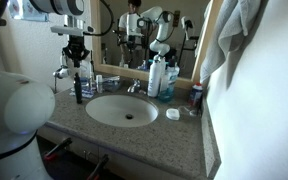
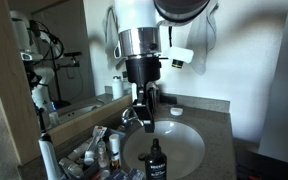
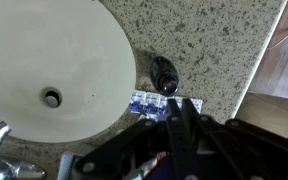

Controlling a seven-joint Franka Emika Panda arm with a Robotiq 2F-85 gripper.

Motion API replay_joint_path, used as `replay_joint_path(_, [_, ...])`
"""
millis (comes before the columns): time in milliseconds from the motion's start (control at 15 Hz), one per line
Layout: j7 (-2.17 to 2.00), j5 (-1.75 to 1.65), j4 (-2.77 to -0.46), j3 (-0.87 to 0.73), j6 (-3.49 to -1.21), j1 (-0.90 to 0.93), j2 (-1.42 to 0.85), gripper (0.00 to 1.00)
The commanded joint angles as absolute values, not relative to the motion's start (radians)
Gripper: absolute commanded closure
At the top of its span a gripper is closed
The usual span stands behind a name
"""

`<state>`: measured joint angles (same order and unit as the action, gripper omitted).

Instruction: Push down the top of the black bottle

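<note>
The black bottle (image 1: pixel 79 90) stands upright on the granite counter beside the sink basin. It also shows in an exterior view (image 2: pixel 156 162) and from above in the wrist view (image 3: pixel 164 73). Its narrow dark top (image 2: pixel 156 146) points up. My gripper (image 2: pixel 147 124) hangs just above the top with its fingers shut and nothing held; a small gap shows between them. In an exterior view the gripper (image 1: pixel 77 62) is straight over the bottle. In the wrist view the shut fingertips (image 3: pixel 173 102) lie just short of the bottle's top.
A white sink basin (image 1: pixel 124 110) with a faucet (image 1: pixel 134 87) fills the counter's middle. Taller white and blue bottles (image 1: pixel 160 78) stand by the mirror. A blue-and-white packet (image 3: pixel 154 103) lies by the black bottle. Several toiletries (image 2: pixel 94 155) crowd the counter edge.
</note>
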<state>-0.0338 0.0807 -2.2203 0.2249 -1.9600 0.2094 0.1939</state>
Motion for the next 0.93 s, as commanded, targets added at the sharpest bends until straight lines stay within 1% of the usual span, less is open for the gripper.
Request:
replay_joint_path(0, [-0.031,0.120,-2.182,0.227,-1.891,0.226,0.186,1.00])
replay_joint_path(400, [-0.086,0.122,-2.181,0.234,-1.828,0.233,0.179,1.00])
replay_joint_path(867, [-0.106,0.108,-2.180,0.232,-1.832,0.227,0.139,1.00])
